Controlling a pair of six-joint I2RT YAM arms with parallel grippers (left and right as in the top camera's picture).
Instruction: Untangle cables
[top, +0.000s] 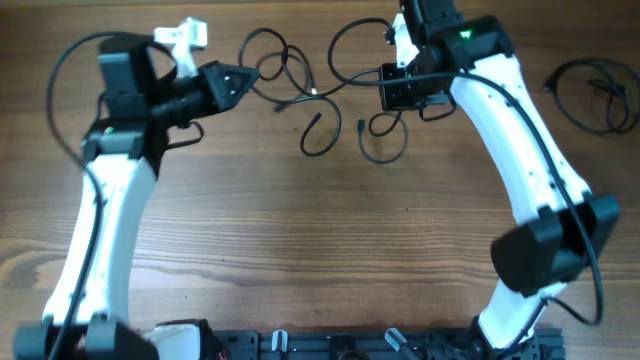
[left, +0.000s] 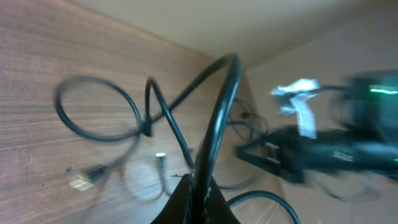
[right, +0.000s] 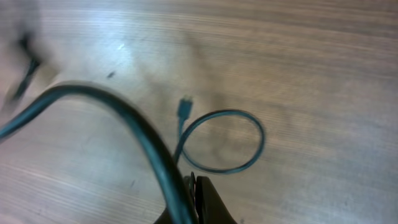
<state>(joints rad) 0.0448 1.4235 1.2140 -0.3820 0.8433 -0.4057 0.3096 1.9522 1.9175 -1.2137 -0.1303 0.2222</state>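
Observation:
The cables (top: 300, 90) are thin black cords strung in loops across the far middle of the table, between my two grippers. My left gripper (top: 248, 80) is shut on one cord at the left end of the tangle. In the left wrist view the fingers (left: 199, 202) pinch a cord (left: 217, 112) that arches upward, with more loops (left: 99, 118) lying beyond. My right gripper (top: 385, 88) is shut on a cord at the right end. In the right wrist view its fingers (right: 194, 205) hold a cord (right: 124, 112) above a small loop (right: 221, 140) with a plug end.
Another coiled black cable (top: 595, 90) lies apart at the far right of the wooden table (top: 320, 230). A white part (top: 185, 35) sits on the left arm. The arm bases stand at the front edge.

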